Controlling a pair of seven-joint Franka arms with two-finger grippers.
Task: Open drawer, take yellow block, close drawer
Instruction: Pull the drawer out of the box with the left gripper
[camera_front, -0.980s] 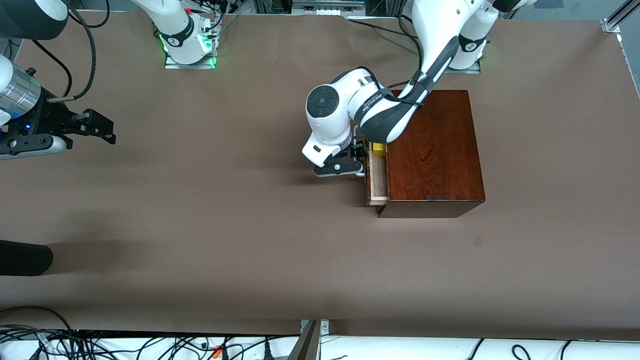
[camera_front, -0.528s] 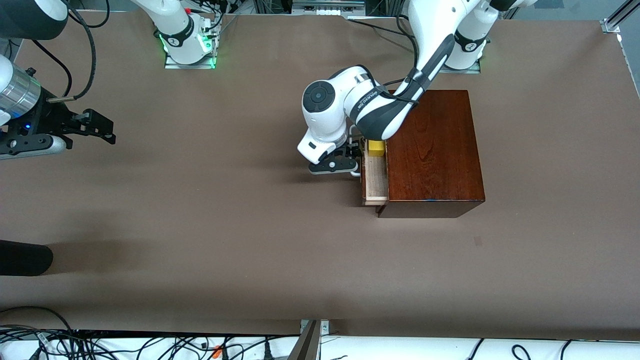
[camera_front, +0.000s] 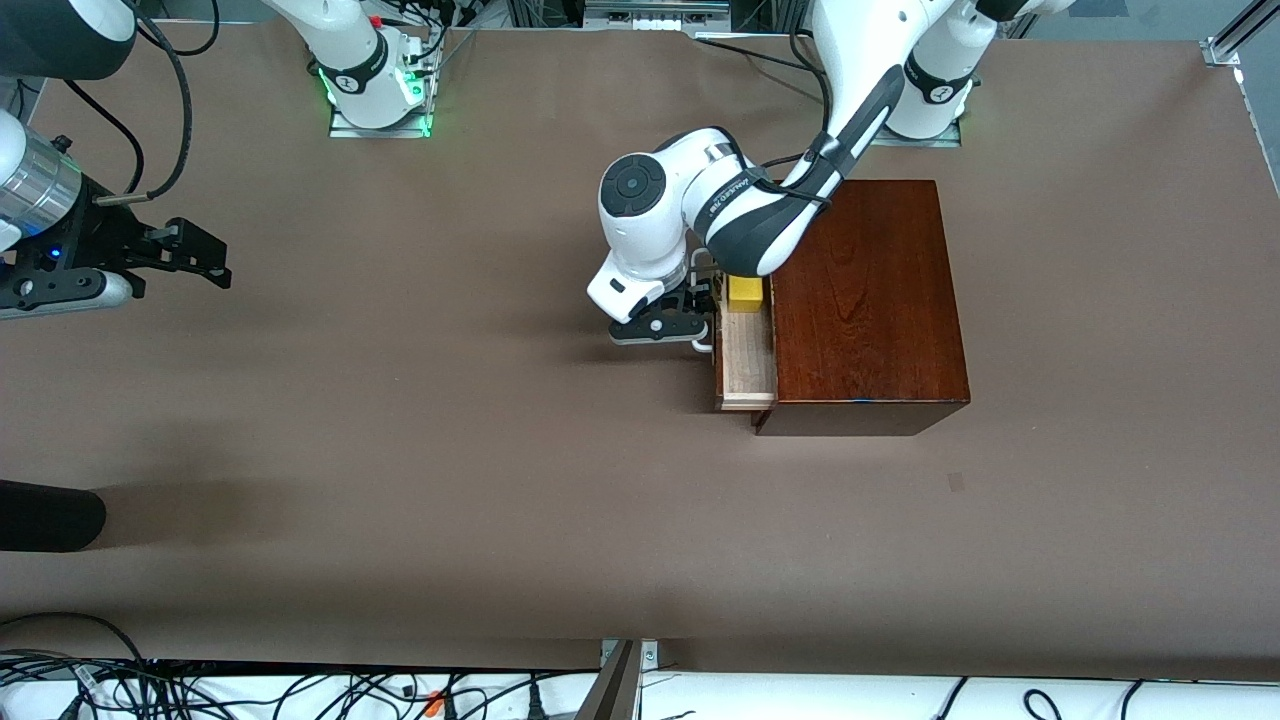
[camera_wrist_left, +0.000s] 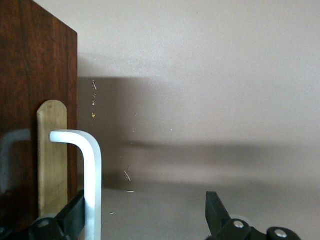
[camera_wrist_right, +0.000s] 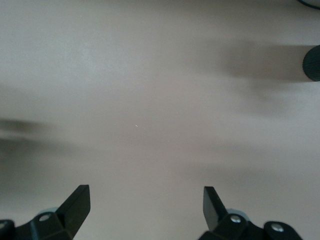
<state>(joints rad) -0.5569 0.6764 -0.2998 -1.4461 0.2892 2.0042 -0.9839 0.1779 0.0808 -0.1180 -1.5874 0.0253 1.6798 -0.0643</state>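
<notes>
Table (camera_front: 400, 450). Drawer (camera_front: 745, 362) part-open, near left arm's edge; stiff, sliding, pulled by handle (camera_wrist_left: 90, 175). Left gripper (camera_front: 668, 322) wide, hooked round handle. Right gripper (camera_front: 195, 255) wide, waiting over right arm's edge. Yellow block (camera_front: 745, 293) in drawer; light, rigid, pinch 2 sides.

A wide table (camera_front: 420, 470) covered in plain brown matte sheeting carries the scene. Directly on it, toward the left arm's end, sits a glossy dark mahogany box (camera_front: 865, 300), with its pale wooden drawer (camera_front: 745, 360) pulled partly out. Nearer the front camera than the box, a small darker mark (camera_front: 956, 482) shows on the covering, perhaps a stain or a patch
</notes>
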